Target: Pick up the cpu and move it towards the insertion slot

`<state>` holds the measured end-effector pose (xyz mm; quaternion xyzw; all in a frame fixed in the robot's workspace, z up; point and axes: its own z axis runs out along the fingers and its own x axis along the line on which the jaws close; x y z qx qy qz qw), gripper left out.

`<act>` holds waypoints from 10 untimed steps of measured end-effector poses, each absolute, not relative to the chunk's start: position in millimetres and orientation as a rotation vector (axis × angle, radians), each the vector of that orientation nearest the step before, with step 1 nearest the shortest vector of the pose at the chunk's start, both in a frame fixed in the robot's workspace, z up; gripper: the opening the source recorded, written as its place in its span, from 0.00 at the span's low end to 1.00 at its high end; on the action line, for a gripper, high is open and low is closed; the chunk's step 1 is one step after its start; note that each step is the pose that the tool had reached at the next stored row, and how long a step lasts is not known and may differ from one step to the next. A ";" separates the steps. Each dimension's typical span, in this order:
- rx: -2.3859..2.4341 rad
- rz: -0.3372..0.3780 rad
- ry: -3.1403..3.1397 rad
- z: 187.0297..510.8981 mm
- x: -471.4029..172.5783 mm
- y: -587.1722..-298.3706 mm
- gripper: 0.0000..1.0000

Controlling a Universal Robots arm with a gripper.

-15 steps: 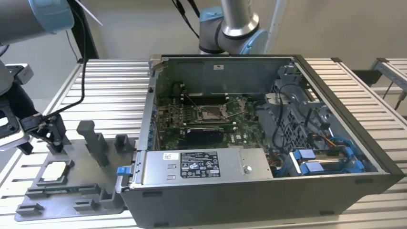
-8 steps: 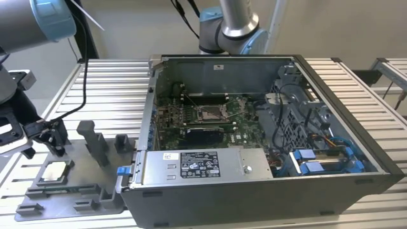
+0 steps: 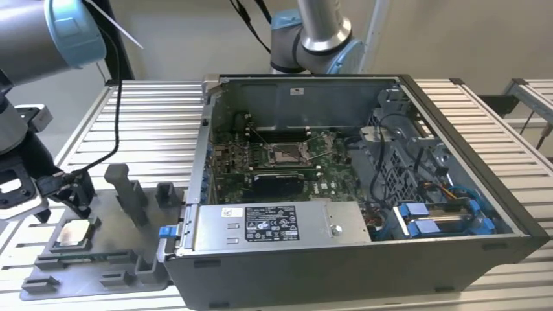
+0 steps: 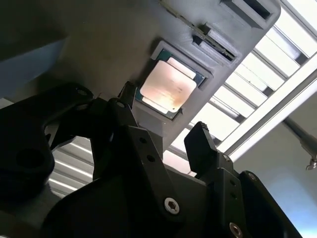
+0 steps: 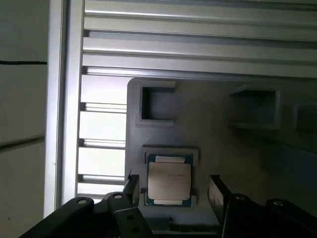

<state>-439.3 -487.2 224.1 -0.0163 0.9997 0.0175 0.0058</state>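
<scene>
The cpu [image 3: 74, 232] [image 4: 167, 87] [image 5: 169, 181], a small square chip with a pale metal top, lies flat in a recess of the grey plastic fixture [image 3: 112, 256] at the exterior view's left. My gripper [image 3: 62, 204] [image 4: 166, 119] [image 5: 171, 188] hangs just above it, open, one black finger on each side of the chip and not touching it. The insertion slot [image 3: 286, 153], a silver-framed square socket with a tan centre, sits on the motherboard inside the open computer case [image 3: 363, 194], well to the right of the gripper.
Grey upright posts [image 3: 128, 192] rise from the fixture close to the gripper. The case's metal walls and a power supply box [image 3: 268, 227] stand between fixture and socket. Ribbed aluminium table slats [image 3: 155, 123] surround everything. A second arm's base [image 3: 315, 39] stands behind the case.
</scene>
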 end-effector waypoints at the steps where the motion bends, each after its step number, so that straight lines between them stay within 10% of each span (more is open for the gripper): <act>1: -0.051 0.055 3.129 222.9 -439.3 -488.4 1.00; 10: -0.051 0.055 3.129 212.4 -439.7 -494.3 1.00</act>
